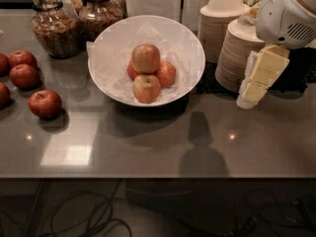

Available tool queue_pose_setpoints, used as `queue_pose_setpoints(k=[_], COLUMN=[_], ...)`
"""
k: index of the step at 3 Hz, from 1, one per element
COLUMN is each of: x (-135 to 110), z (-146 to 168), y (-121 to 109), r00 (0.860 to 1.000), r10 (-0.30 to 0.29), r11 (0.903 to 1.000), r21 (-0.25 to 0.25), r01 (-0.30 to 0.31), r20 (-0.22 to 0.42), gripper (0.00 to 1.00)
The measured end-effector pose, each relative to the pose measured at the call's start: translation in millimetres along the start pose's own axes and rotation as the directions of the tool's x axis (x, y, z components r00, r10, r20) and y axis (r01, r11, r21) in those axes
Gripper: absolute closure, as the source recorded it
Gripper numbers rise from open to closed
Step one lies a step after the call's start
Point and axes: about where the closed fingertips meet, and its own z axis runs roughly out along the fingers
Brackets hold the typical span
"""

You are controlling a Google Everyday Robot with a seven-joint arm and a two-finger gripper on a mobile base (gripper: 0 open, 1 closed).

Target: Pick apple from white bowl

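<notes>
camera view: the only view, looking down at a dark table
apple: largest pale one, red-orange blush over tan skin, sits on top of the pile
apple location: inside the white bowl, about its middle, resting on the smaller apples under and beside it
bowl lining: crinkled white paper under the fruit
gripper: right of the bowl, just in front of the paper bowl stacks, high over the table, well apart from the apple
jaw state: cannot tell how far open; nothing seen held
handling guess: firm, smooth, a bit slippery skin; moderate weight; bruises if squeezed hard
roll risk: round and perched on other fruit, likely to roll off if nudged sideways
where to grip: probably from above, across its widest part, the two sides clear of the neighbours
watch out: loose paper could catch; bowl is light-looking and may slide
other items: dark red apples at left on the table, glass jars behind, not targets
</notes>
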Motion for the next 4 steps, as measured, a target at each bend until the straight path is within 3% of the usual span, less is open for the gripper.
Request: queue_pose_setpoints(k=[1,2,3,4], x=[-27.3,-89.4,-125.1,-144.4], z=[20.7,50.9,70.4,86.5], y=[-9.3,-18.6,-31.2,-40.9], r00=[0.994,0.958,0.896,0.844], r10=[0.015,-0.017,0.008,0.035], r11=[0.9999,0.9983,0.9954,0.9928], r21=[0.005,-0.049,-0.089,-0.115], r01=[-0.016,0.033,0.036,0.032], r20=[0.106,0.288,0.444,0.536], gripper=[0.00,0.00,0.00,0.00])
